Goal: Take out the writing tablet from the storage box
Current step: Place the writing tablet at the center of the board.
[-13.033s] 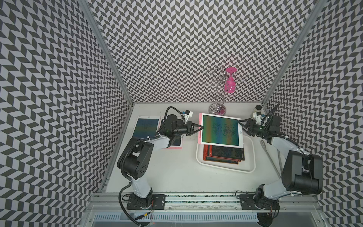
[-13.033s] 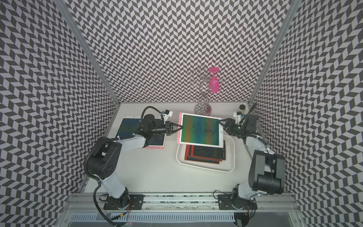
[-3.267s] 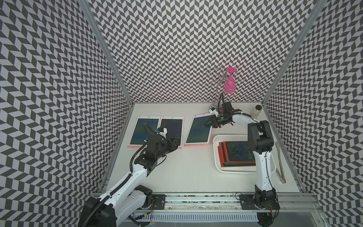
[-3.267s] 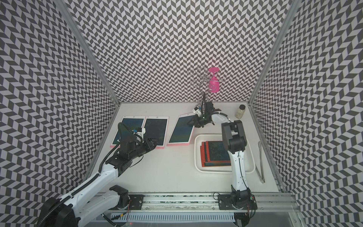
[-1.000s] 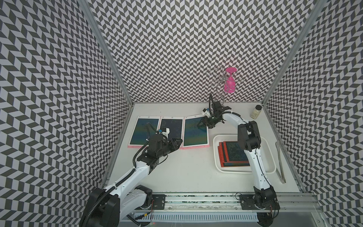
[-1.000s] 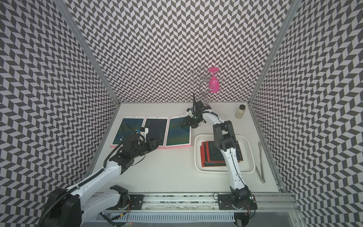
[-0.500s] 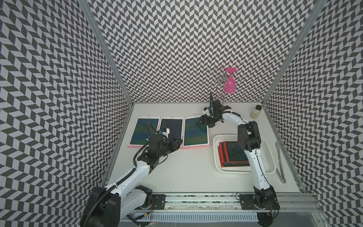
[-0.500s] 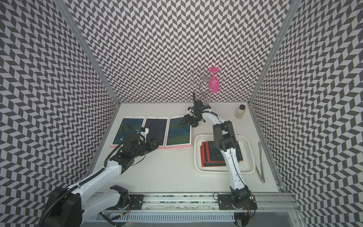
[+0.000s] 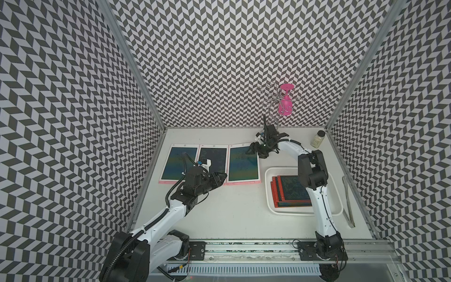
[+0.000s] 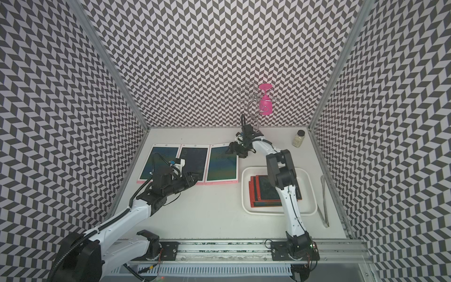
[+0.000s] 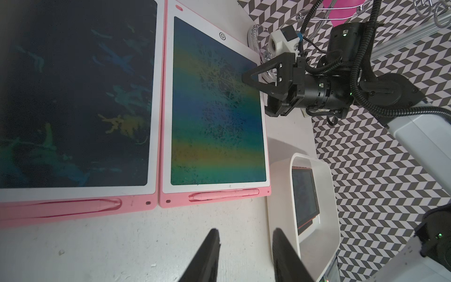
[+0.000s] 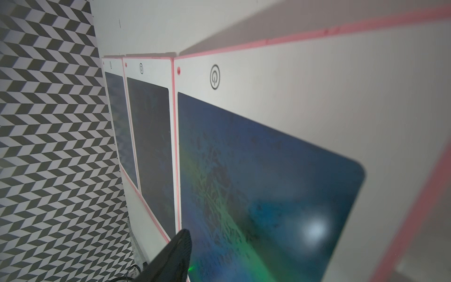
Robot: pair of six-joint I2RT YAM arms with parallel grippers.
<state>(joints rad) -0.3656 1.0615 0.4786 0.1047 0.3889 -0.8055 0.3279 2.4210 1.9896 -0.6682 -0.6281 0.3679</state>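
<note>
Robot lab cell: chevron walls (image 9: 219, 61), rail-mounted arms (image 9: 319, 210).

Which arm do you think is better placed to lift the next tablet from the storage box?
Right, probably: its arm passes over the storage box, and the right gripper stands open at a pink tablet's far corner. The left gripper hovers farther off, by that tablet's near edge.

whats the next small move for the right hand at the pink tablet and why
Probably draw the right hand back off the far corner of the third pink writing tablet: it lies on the table beside two others, the jaws stand apart around that corner, and red tablets wait in the storage box.
</note>
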